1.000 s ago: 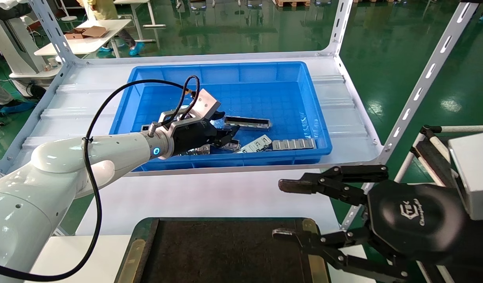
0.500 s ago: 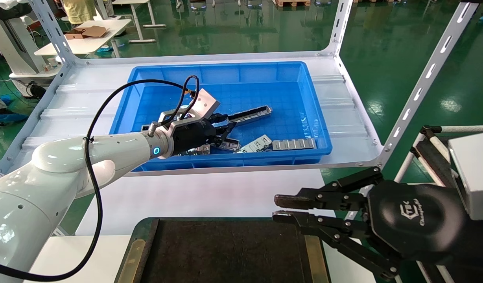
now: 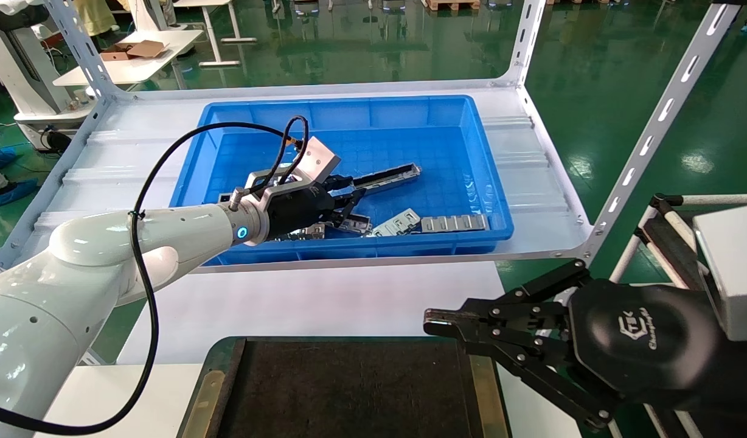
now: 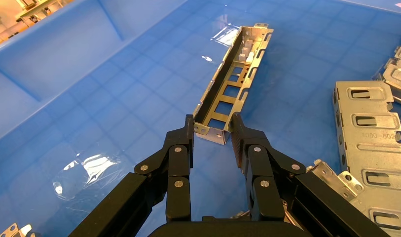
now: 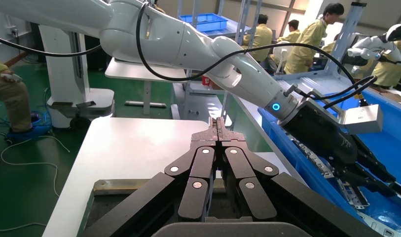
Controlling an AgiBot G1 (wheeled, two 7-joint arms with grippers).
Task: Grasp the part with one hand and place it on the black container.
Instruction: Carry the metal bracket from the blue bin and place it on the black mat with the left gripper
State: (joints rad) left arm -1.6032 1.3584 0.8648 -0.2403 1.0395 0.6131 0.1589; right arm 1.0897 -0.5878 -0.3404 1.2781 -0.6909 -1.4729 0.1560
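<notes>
The part has its near end clamped between the left hand's fingers.

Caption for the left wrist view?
Left gripper clamps the end of the part in the blue bin.

Glossy white arm with a blue ring light at the wrist, a grey box above, a black cable looping over. Both grippers, left and right, are black, linked, screw-studded; right carries an embossed logo.
</notes>
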